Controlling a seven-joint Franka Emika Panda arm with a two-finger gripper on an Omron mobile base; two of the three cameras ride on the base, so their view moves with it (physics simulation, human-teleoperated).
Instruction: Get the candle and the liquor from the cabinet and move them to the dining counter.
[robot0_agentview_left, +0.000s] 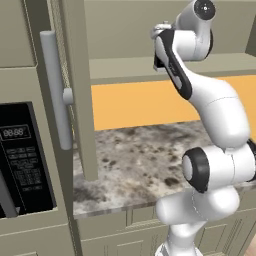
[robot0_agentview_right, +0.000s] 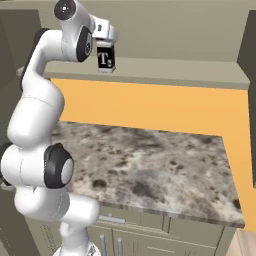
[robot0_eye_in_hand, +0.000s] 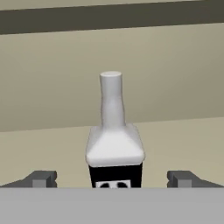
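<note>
Right up against the lens, the white arm (robot0_agentview_left: 215, 120) bulks across the base views, reaching up toward the open cabinet (robot0_agentview_left: 150, 67) above the wall-side marble worktop (robot0_agentview_right: 150, 160). Beside the cabinet's open door stands the long grey bar handle (robot0_agentview_left: 56, 90), and lower down from that, the microwave panel (robot0_agentview_left: 22, 155) glows with its digits. Now the liquor (robot0_eye_in_hand: 114, 144): it stands upright on the cabinet shelf, long neck up, black label with its white mark facing out, and the gripper (robot0_eye_in_hand: 114, 179) is lined up squarely on it, fingertips (robot0_eye_in_hand: 41, 178) spread as wide as they go on either side of the bottle's body, apart from the glass and holding nothing. By the look of it, the task is barely under way: the bottle is not yet grasped, the candle cannot be made out from here, and nothing has reached the dining counter. What remains, it seems, is to push in around the bottle, close, lift it out, carry it across, then return for the candle.
</note>
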